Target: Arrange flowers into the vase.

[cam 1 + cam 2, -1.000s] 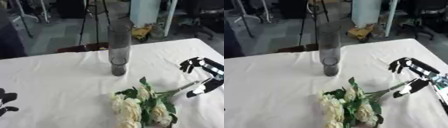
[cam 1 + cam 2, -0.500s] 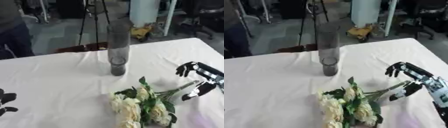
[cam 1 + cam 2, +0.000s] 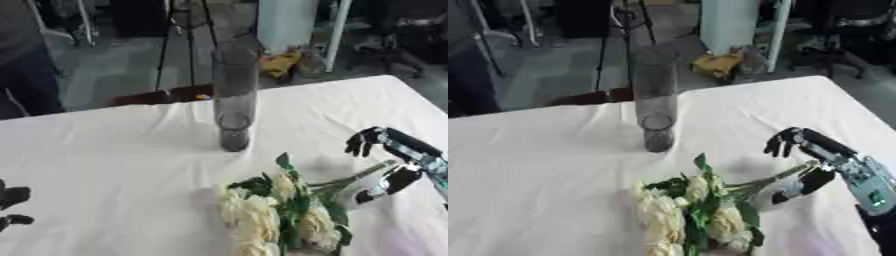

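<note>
A tall smoky glass vase [image 3: 234, 95] stands upright on the white table [image 3: 105, 150], left of centre at the back. A bunch of cream flowers [image 3: 271, 215] with green leaves lies flat in front of it, stems pointing right. My right hand [image 3: 811, 162] hovers over the stem ends [image 3: 789, 175], fingers curved above and thumb below, holding nothing. My left hand [image 3: 10, 205] shows only as dark fingers at the lower left edge.
The table's far edge runs behind the vase, with a tripod [image 3: 188, 30], chairs and clutter on the floor beyond. A person's dark trouser leg [image 3: 26, 65] shows at the upper left. White cloth lies bare left of the flowers.
My right hand has moved left and down toward the flower stems. The vase and flowers have not moved.
</note>
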You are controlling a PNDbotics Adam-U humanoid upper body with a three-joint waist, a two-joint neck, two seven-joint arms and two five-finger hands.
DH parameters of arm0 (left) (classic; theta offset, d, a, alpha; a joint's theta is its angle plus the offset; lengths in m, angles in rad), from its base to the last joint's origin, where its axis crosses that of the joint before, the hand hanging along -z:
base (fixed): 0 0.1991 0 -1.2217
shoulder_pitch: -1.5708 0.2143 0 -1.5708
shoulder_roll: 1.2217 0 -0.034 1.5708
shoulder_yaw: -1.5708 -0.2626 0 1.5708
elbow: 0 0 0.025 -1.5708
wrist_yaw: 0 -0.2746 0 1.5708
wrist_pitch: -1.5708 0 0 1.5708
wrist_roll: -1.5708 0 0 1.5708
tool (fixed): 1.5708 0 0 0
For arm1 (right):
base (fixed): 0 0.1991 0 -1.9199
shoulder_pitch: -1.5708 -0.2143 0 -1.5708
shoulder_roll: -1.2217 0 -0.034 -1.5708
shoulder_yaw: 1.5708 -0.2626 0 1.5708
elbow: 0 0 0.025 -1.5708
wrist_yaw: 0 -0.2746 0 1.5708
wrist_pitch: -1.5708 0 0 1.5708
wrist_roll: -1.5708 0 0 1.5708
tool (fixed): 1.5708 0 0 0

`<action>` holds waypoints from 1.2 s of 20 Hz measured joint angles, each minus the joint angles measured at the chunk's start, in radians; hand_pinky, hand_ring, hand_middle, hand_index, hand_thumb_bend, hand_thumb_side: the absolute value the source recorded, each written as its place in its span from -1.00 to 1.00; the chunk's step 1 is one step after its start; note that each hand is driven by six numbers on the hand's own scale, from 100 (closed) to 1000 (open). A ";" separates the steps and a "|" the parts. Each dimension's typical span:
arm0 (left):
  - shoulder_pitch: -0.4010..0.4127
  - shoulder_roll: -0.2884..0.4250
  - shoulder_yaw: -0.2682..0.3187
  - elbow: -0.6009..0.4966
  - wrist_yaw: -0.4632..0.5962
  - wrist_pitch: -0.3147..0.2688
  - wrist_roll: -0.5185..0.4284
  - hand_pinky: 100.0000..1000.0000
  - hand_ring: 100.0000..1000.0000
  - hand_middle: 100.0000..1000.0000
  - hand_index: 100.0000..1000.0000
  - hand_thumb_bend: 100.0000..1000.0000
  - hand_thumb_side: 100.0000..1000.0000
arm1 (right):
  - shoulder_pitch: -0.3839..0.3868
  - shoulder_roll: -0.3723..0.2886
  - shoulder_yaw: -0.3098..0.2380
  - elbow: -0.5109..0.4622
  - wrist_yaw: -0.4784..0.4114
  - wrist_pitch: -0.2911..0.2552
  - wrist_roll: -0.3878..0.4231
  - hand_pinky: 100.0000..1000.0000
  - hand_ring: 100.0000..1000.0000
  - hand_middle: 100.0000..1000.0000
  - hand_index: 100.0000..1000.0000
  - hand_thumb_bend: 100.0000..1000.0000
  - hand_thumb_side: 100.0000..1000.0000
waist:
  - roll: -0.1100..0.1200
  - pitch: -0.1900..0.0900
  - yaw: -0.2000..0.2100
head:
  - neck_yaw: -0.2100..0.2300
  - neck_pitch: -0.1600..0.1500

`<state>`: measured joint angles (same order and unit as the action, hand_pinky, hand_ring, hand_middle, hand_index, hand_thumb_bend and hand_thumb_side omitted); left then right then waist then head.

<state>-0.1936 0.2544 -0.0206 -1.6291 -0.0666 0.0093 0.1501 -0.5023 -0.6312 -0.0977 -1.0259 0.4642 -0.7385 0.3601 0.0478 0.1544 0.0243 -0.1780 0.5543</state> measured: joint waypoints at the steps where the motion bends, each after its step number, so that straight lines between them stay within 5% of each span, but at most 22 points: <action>1: 0.000 0.000 0.000 0.000 0.000 0.000 0.000 -0.04 0.46 0.28 0.24 -0.36 1.00 | 0.000 0.004 0.000 0.005 0.005 0.000 -0.004 -0.13 0.46 -0.16 0.25 0.94 -0.44 | 0.000 0.000 0.000 | 0.000 0.000; 13: 0.000 0.000 0.000 0.000 0.001 0.000 0.000 -0.04 0.47 0.28 0.24 -0.36 1.00 | -0.009 0.027 -0.001 0.057 0.062 -0.001 -0.064 -0.19 0.40 -0.24 0.18 0.95 -0.43 | 0.004 0.000 -0.001 | -0.001 0.001; 24: 0.000 -0.001 0.000 0.000 0.002 0.001 -0.001 -0.04 0.47 0.28 0.24 -0.37 1.00 | -0.031 0.057 -0.010 0.099 0.123 0.054 -0.174 -0.27 0.27 -0.36 0.06 0.97 -0.41 | 0.008 0.000 -0.001 | -0.008 0.008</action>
<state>-0.1935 0.2538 -0.0208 -1.6291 -0.0648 0.0101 0.1488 -0.5335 -0.5742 -0.1080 -0.9266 0.5870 -0.6848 0.1865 0.0558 0.1544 0.0236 -0.1860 0.5626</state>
